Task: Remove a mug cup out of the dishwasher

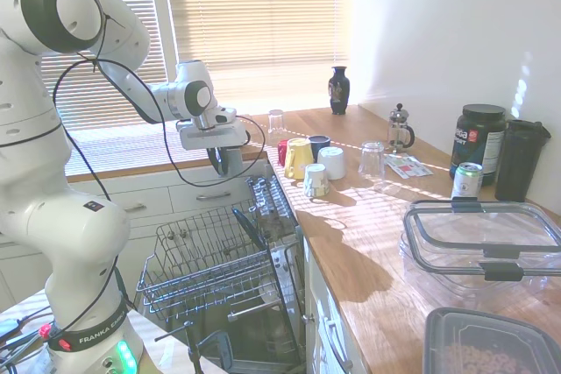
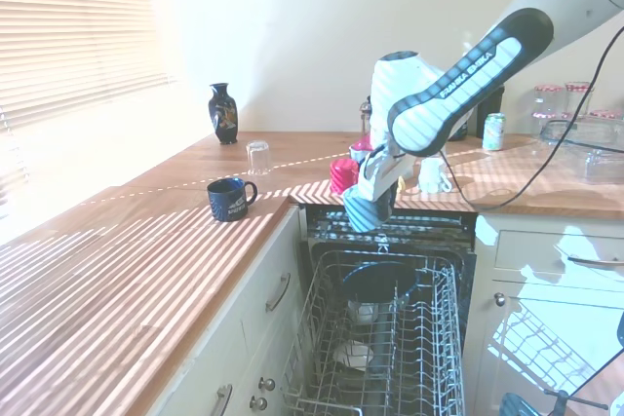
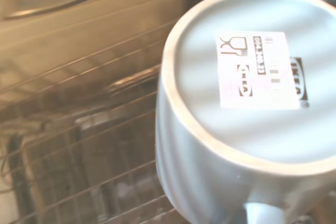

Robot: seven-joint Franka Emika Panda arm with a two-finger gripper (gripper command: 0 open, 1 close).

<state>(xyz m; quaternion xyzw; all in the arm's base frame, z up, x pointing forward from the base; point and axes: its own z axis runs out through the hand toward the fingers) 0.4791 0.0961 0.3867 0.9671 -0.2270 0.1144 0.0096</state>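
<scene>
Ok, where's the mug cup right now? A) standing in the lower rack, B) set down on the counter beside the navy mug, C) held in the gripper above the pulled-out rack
C: the gripper holds the mug cup in the air above the dishwasher rack; its labelled base fills the wrist view.

Wooden bench (image 1: pixel 377 243) carried a yellow mug (image 1: pixel 298 158), white cup (image 1: pixel 332 163), navy mug (image 2: pixel 230 198), vase (image 1: pixel 339 89), French press (image 1: pixel 400 127), clear tubs (image 1: pixel 482 247)
</scene>
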